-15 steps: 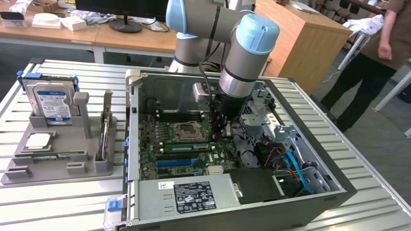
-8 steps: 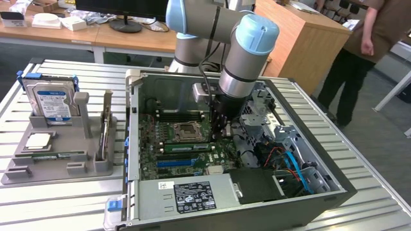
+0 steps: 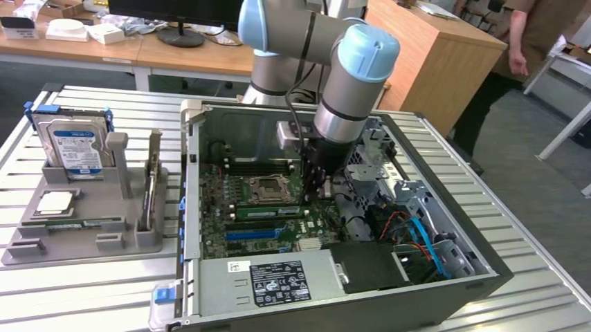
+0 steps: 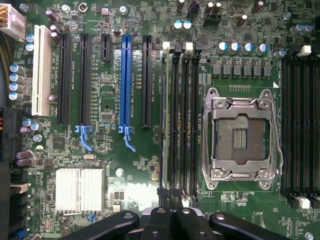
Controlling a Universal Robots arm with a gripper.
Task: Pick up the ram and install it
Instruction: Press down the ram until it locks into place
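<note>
A green ram [image 3: 268, 211] stands on edge in a memory slot of the motherboard, between the empty processor socket [image 3: 268, 188] and the blue expansion slot [image 3: 251, 234]. My gripper [image 3: 320, 194] is shut and reaches down inside the open computer case [image 3: 480, 277], right at the end of that stick on the exterior view's right. Whether the fingers pinch the ram or only touch it cannot be told. In the wrist view my black gripper [image 4: 172, 216] sits at one end of the bank of memory slots [image 4: 180, 125], beside the socket [image 4: 240, 137].
A grey tray [image 3: 83, 242] on the exterior view's left holds a blue-labelled hard drive [image 3: 74, 149], a silver chip [image 3: 55, 202] and a thin board on edge [image 3: 148, 190]. Blue and orange cables [image 3: 416, 232] lie in the case. A person [image 3: 517, 41] stands at the back.
</note>
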